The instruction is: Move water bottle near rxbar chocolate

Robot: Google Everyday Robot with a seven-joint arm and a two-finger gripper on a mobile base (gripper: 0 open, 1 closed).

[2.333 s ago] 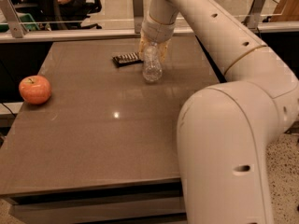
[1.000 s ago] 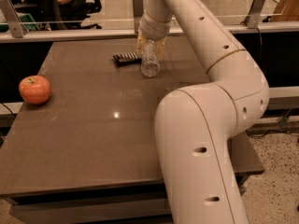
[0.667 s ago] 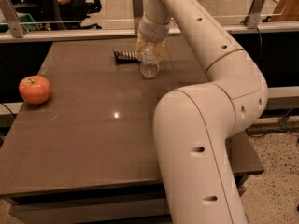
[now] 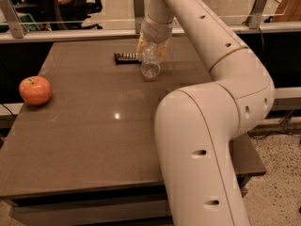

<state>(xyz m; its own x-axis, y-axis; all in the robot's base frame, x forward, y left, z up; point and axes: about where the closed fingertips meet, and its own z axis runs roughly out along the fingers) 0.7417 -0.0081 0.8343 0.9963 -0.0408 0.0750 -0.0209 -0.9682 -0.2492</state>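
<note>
The water bottle [image 4: 150, 66] is clear and ribbed and lies on its side at the far middle of the brown table [image 4: 94, 140], its base at or just above the surface. My gripper [image 4: 151, 48] comes down from above and is opening around the bottle's upper part, hiding its cap and label. The rxbar chocolate [image 4: 125, 57], a flat black bar, lies just left of the bottle, with its right end next to the gripper's left finger.
A red apple [image 4: 35, 90] sits near the table's left edge. My large white arm [image 4: 207, 126] fills the right side of the view and covers the table's right part. A rail and glass partition [image 4: 70, 32] run behind the far edge.
The gripper and bottle have shifted slightly left toward the black bar since the oldest frame. Over the last second they have barely moved. The apple has not moved.
</note>
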